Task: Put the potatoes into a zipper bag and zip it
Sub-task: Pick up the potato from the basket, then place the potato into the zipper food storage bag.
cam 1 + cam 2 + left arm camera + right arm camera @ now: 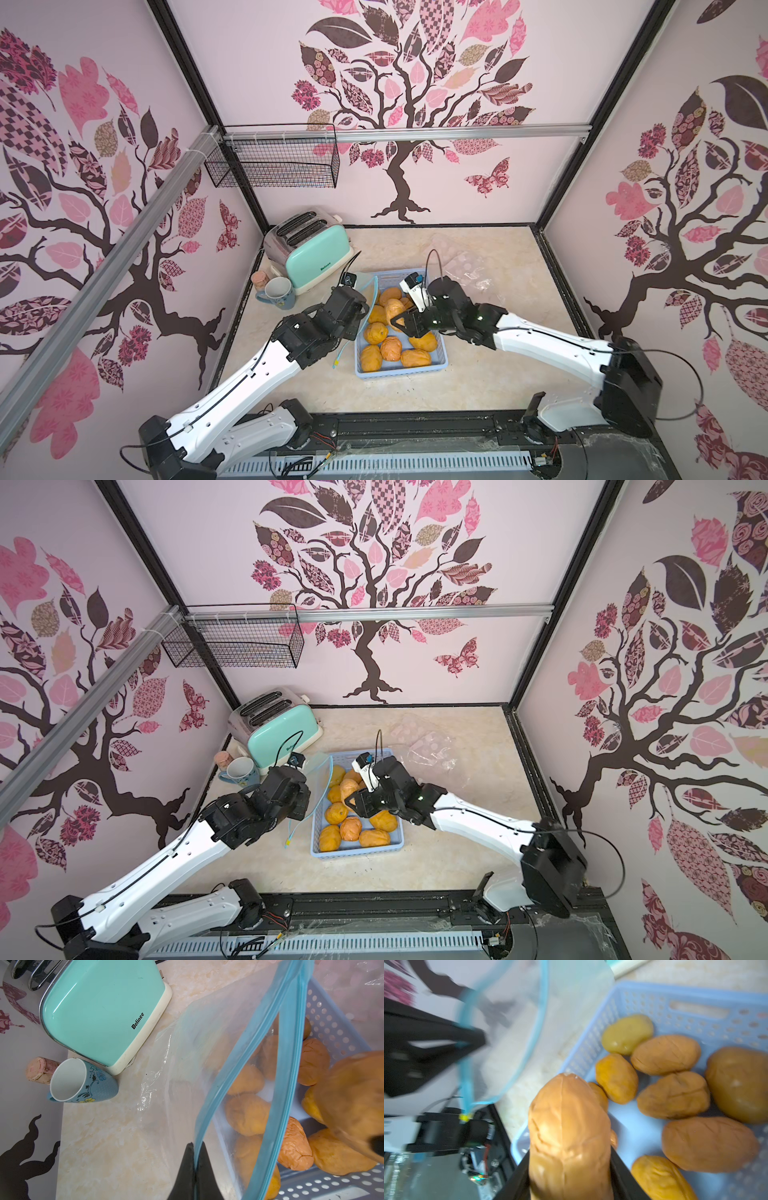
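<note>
— while the zipper bag (207, 1043) is held up by its blue rim, how is the left end effector (195, 1147) set?
— it is pinched tight on that rim, just left of the blue basket (442, 365); the bag's mouth is seen gaping.
— and the right end effector (570, 1151)?
— it is clamped on one wrinkled potato (566, 1126), lifted above the basket's middle, just right of the bag's mouth.
— where are the other potatoes (390, 348) found?
— they are seen lying in the basket, mid-desk (498, 353). a toaster (311, 257) and a mug (279, 291) are seen at the far left.
</note>
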`<state>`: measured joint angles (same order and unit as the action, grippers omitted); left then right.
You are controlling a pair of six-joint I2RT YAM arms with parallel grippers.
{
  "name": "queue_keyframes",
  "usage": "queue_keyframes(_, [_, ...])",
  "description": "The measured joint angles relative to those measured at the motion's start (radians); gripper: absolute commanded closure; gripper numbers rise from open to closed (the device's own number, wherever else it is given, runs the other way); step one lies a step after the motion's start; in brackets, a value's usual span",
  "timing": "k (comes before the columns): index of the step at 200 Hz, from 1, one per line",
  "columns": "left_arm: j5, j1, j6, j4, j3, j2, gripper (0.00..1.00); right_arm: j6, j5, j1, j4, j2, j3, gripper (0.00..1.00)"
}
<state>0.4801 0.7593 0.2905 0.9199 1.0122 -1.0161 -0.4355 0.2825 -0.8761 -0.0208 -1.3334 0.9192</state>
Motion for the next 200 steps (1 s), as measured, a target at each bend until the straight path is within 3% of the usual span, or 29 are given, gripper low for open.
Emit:
queue_keyframes(30, [-0.014, 0.000, 0.000, -0.002, 0.000, -0.001, 1.00, -0.188, 0.069, -0.032, -0.216, 0.027, -0.037, 0.68])
queue_keyframes(85, [-0.026, -0.005, -0.001, -0.005, 0.000, 0.000, 1.00, -0.457, 0.159, -0.058, -0.375, -0.129, 0.021, 0.70])
queue_keyframes(154, [-0.067, 0.001, -0.004, -0.030, -0.006, 0.070, 1.00, -0.504, 0.132, -0.062, -0.306, -0.251, 0.117, 0.66])
queue_keyframes(200, [-0.080, 0.001, -0.004, -0.043, -0.006, 0.068, 1.00, -0.507, 0.094, -0.062, -0.219, -0.299, 0.193, 0.47])
